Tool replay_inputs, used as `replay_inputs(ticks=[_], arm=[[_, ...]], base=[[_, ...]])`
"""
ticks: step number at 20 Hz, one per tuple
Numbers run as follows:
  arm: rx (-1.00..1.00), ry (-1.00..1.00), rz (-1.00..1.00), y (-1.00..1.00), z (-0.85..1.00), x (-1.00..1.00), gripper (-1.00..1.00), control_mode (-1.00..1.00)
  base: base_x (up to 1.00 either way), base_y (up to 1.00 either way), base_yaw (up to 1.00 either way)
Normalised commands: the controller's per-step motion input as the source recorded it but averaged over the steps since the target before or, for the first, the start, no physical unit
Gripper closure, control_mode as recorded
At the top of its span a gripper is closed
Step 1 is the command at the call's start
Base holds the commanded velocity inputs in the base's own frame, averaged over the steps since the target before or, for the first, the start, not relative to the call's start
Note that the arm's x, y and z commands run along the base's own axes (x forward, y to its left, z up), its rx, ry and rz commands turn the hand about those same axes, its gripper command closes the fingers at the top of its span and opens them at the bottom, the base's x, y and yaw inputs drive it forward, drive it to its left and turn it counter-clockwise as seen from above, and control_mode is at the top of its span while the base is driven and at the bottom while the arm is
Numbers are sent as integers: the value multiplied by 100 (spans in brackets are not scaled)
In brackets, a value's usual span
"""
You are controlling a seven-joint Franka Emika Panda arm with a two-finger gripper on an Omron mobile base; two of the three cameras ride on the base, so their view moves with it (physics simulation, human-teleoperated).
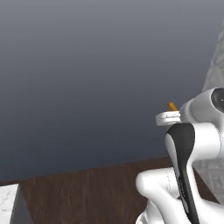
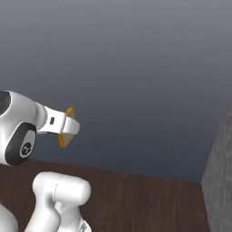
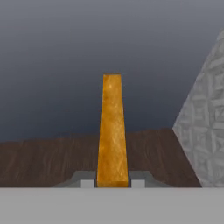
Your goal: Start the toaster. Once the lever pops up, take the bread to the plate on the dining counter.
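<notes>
The bread (image 3: 113, 131) is a thin orange-tan slice standing straight up between my fingertips in the hand view. My gripper (image 3: 113, 183) is shut on its middle. In the right base view the gripper (image 2: 68, 127) is held up in the air at the left, with the bread (image 2: 69, 113) showing above and below the white fingers. The left base view shows the gripper (image 1: 168, 117) at the right, and a tip of the bread (image 1: 173, 106) pokes out above it. The toaster and the plate are out of view.
An empty grey-blue background (image 2: 136, 68) lies ahead, above a dark wooden floor (image 1: 87, 192). A grey stone-textured wall (image 3: 205, 127) stands to the right. A white marble corner (image 1: 8, 203) shows at the lower left of the left base view.
</notes>
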Motion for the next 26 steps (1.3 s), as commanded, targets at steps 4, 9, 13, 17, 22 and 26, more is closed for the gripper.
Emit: replay_inputs(ticks=[4,9,13,17,22,26], arm=[[0,0,0,0,0,0,100,100],[0,0,0,0,0,0,100,100],[0,0,0,0,0,0,100,100],[0,0,0,0,0,0,100,100],[0,0,0,0,0,0,100,100],[0,0,0,0,0,0,100,100]], base=[[100,0,57],[67,-5,75],[52,-24,85],[51,-23,85],[53,-24,85],[61,-37,77]])
